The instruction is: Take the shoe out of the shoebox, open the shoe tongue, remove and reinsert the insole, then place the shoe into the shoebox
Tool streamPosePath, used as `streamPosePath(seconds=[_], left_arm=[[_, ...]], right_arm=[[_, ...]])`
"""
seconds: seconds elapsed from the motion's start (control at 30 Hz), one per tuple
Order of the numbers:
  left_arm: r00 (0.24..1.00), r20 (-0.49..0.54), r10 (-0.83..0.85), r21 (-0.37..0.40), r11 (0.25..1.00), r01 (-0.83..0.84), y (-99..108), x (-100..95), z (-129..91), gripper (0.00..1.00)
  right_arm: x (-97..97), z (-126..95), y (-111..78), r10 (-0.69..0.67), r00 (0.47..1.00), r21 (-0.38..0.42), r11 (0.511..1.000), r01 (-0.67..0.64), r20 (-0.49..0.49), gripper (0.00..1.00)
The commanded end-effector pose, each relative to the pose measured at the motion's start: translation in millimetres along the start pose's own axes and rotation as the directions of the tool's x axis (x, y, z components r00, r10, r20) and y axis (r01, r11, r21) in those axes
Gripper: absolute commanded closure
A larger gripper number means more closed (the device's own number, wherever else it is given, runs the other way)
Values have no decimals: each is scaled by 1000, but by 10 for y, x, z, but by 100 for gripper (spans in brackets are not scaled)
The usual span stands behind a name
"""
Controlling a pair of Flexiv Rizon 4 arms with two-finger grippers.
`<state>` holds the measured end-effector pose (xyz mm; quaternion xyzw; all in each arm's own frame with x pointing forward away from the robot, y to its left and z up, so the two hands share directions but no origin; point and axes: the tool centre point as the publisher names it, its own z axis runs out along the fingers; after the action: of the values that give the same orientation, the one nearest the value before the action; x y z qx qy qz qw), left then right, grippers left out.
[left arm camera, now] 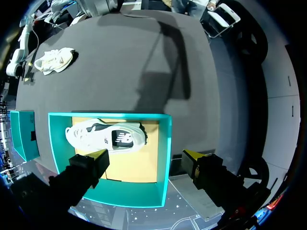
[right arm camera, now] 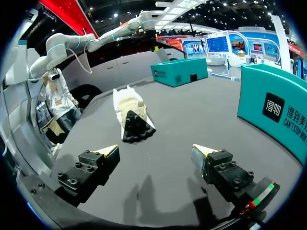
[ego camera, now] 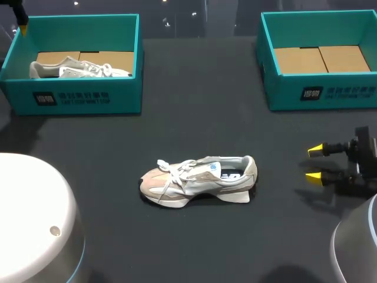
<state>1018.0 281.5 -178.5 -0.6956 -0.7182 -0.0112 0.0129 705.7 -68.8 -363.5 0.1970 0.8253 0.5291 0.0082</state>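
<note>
Teal cardboard marks both boxes in the head view: the left-hand shoebox [ego camera: 70,101] at upper left, with a second shoe [ego camera: 76,69] lying inside, and the right-hand shoebox [ego camera: 321,94] at upper right, showing only its brown floor. The shoe [ego camera: 200,180] I am working with stands on its sole on the dark table [ego camera: 194,88], just below the middle of the frame and well apart from both boxes. Its long axis runs across the frame, toe to the left, heel to the right. My right gripper [ego camera: 315,163] sits at the right edge, level with the heel, fingers spread and empty. Of my left gripper [ego camera: 22,23] only a yellow tip shows in the top left corner.

From the left wrist, the left gripper [left arm camera: 146,160] hangs over the left-hand shoebox [left arm camera: 165,143] with its fingers wide and nothing between them. The second shoe [left arm camera: 103,136] lies in the box beneath and ahead of it, and the shoe [left arm camera: 55,59] is far off across the table.

From the right wrist, the right gripper [right arm camera: 156,151] is spread and empty, and the shoe [right arm camera: 132,112] lies ahead of it, heel end nearest, toe pointing away.

My worry is the approach along that axis: a finger meeting the heel would likely push the light shoe across the table rather than grip it. The loose laces could catch a fingertip when the tongue is lifted, and with the left arm so far away, nothing pins the shoe.
</note>
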Motion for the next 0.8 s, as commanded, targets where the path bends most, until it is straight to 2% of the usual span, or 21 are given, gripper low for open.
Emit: streamPosePath(seconds=[0.03, 0.37, 0.8], left_arm=[[1000, -1, 1, 0, 1000, -1, 1, 2, -2, 0], [1000, -1, 1, 0, 1000, -1, 1, 2, -2, 0], [1000, -1, 1, 0, 1000, -1, 1, 2, -2, 0]], right_arm=[[56, 59, -47, -51, 997, 2, 999, 51, 56, 0], [39, 149, -87, -101, 995, 14, 995, 100, 24, 0], [223, 477, -68, -126, 992, 28, 992, 126, 28, 0]])
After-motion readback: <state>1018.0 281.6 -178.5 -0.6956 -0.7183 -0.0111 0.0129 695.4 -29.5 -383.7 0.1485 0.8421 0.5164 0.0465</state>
